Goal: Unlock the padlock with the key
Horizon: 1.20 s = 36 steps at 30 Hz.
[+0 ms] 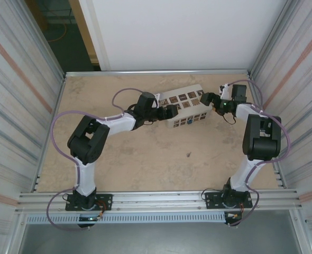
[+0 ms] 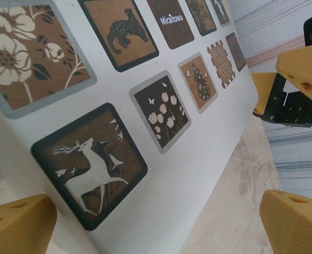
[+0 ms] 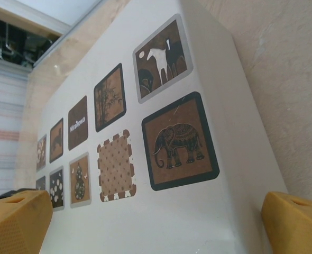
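on white box (image 2: pixel 198 174), label (image 2: pixel 171 20) reads "miraitowa"

Top camera: high at near edge, looking down on whole bench (image 1: pixel 145 159). Wrist cameras: close, facing from opposite ends, sharing white box (image 2: pixel 198 174).

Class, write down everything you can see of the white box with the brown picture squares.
The white box is a long rectangular carton, cardboard by its look, lying flat and skewed on the marbled table. Its top carries two rows of brown squares: deer, tulips, leopard, elephant, horse, bamboo, a "Miraitowa" label. A small blue thing, likely the padlock, shows on its near side. The open left claw and open right claw flank its ends; contact is unclear.
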Motion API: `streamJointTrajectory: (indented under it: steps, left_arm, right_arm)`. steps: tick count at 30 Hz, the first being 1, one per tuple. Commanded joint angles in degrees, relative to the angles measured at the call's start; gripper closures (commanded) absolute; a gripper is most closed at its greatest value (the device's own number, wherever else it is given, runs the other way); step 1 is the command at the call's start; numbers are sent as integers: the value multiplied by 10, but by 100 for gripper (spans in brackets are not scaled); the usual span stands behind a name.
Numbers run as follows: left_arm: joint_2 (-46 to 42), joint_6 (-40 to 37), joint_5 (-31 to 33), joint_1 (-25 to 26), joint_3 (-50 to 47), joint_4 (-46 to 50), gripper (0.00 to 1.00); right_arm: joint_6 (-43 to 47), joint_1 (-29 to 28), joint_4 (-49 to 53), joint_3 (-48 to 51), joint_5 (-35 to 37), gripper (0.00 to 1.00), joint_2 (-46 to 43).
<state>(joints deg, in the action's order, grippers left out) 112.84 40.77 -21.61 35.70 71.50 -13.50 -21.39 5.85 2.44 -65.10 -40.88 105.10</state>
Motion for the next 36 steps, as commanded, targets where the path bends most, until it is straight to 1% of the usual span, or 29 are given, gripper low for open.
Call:
streamJointTrajectory:
  steps: [1,6,15,28,36]
  left_arm:
    - [1,-6,-15,2,19,6,1]
    - [-13,-28,-2,-1,16,29,1]
    - [-49,-22,-2,-31,-32,16,1]
    - [-107,-29,0,-78,-98,11,1]
    - [-131,-32,2,-103,-130,8,1]
  right_arm:
    - [14,-19,27,-5,-33,1,-9]
    - [12,-40,31,12,-33,1,-25]
    - [-16,-88,17,65,-15,3,-74]
    - [-66,-213,2,130,52,3,-144]
    - [-95,-282,5,155,90,3,-168]
